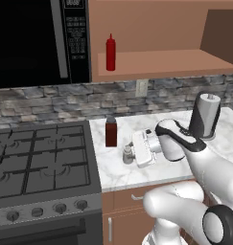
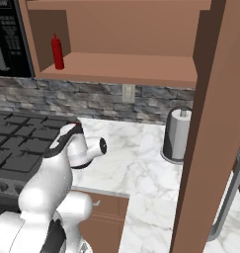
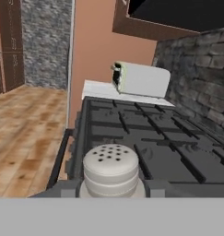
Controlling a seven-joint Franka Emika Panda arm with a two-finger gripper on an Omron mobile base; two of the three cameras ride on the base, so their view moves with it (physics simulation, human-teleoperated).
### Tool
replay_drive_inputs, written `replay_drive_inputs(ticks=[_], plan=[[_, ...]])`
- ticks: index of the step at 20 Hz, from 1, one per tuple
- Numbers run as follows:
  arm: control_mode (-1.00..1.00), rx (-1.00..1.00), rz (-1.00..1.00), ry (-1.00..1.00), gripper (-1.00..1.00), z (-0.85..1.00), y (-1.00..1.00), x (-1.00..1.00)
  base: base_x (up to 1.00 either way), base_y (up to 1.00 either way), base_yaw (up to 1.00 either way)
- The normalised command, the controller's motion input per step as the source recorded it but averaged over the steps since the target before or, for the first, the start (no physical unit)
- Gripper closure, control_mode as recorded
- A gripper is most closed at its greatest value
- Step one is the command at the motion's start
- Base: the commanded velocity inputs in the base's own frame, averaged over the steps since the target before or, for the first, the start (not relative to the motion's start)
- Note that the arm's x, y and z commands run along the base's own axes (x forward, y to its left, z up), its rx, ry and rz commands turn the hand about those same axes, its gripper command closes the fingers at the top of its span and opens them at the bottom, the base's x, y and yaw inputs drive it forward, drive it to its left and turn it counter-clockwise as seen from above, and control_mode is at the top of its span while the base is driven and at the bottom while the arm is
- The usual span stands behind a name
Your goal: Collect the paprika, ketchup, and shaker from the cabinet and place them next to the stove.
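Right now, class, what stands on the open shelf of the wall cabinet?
Just the ketchup bottle, upright near the left end of the cabinet shelf beside the microwave. The shelf's right end meets the cabinet's side wall in the right base view.

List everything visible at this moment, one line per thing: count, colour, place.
ketchup: one, bright red, cabinet shelf.
paprika: one, dark reddish-brown, counter beside the stove.
shaker: one, pale grey-white, above the counter between the fingers.
microwave: one, black, above the stove.
paper towel roll: one, white on dark holder, counter right.
toaster: one, white, beyond the stove.
outlet: one, pale, stone backsplash.
gripper: one, white, shut on the shaker.
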Motion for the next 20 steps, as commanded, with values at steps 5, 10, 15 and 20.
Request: replay_drive_inputs(ticks=[5,10,15,20], plan=[[-1.00,0.00,0.00,0.00,1.00,-0.35,0.20,0.42,0.00,0.00,0.00],[-1.00,0.00,0.00,0.00,1.00,-0.36,0.18,0.28,0.00,0.00,0.00],[-1.00,0.00,0.00,0.02,1.00,-0.31,0.15,0.20,0.00,0.00,0.00],[-1.00,0.00,0.00,0.08,1.00,-0.12,0.13,0.04,0.00,0.00,0.00]])
